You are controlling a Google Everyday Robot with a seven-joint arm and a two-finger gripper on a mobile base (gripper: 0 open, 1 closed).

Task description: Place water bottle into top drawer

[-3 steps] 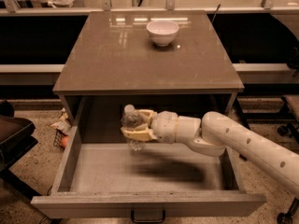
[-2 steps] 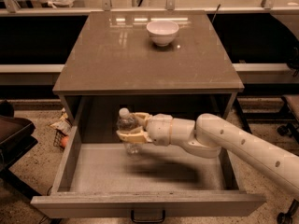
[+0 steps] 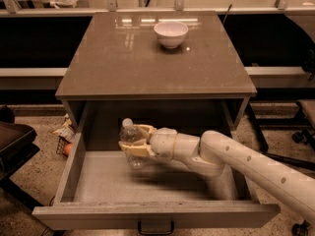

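The top drawer (image 3: 147, 214) stands pulled fully out below the cabinet top, its pale floor showing. My gripper (image 3: 134, 139) reaches in from the right, over the drawer's middle left, shut on the water bottle (image 3: 131, 147). The bottle is clear with a white cap and stands upright between the tan fingers (image 3: 134, 148). Its base hangs just above the drawer floor, inside the drawer walls. The white arm runs out to the lower right.
A white bowl (image 3: 171, 34) sits on the cabinet top (image 3: 123, 58) near its back edge. A dark chair (image 3: 12, 141) stands at the left. Litter lies on the floor beside the drawer's left wall (image 3: 65, 132). Chair legs stand at the right.
My gripper has carried the bottle a little to the left and slightly lower inside the drawer. The bowl has not moved.
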